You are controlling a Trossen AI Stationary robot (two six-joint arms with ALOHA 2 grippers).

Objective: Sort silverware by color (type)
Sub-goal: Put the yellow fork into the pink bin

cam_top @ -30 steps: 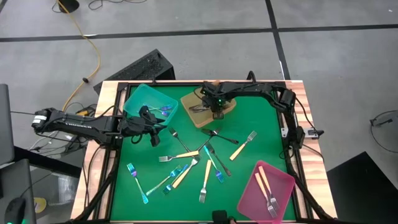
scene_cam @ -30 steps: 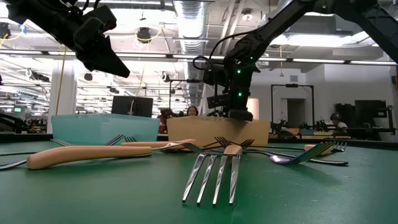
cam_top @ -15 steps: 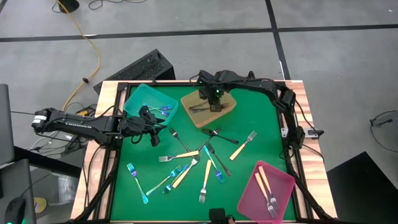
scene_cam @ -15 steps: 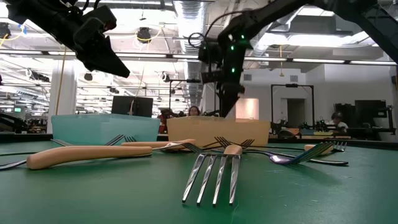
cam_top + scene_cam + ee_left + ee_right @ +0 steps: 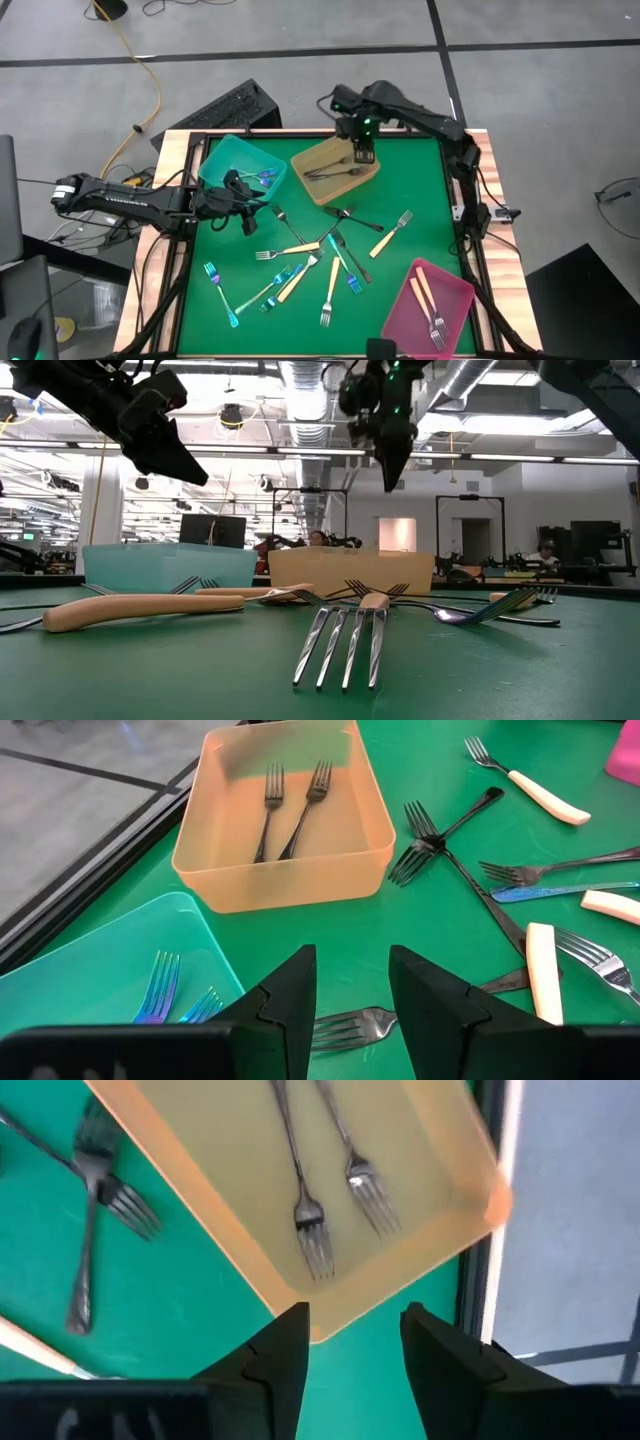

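Note:
Silverware lies scattered mid-mat (image 5: 330,255): dark, blue and cream-handled forks. The amber tray (image 5: 318,190) holds two dark forks (image 5: 305,1210). Blue forks (image 5: 160,995) lie in the teal tray (image 5: 228,160), and cream-handled ones (image 5: 425,292) in the pink tray (image 5: 455,290). My right gripper (image 5: 352,1325) hangs open and empty, pointing down, high above the amber tray's far right corner (image 5: 362,150). My left gripper (image 5: 352,980) is open and empty, tilted down beside the teal tray (image 5: 245,205). A dark fork (image 5: 345,1025) lies on the mat below it.
A black frame and wooden rim (image 5: 185,150) border the green mat. Bare mat shows at the far right (image 5: 420,185) and the near left (image 5: 200,320). A black box lies on the floor beyond the table.
My right gripper has risen straight up out of the amber tray and drifted a little toward the far right corner, still pointing down. The two dark forks stay in the tray.

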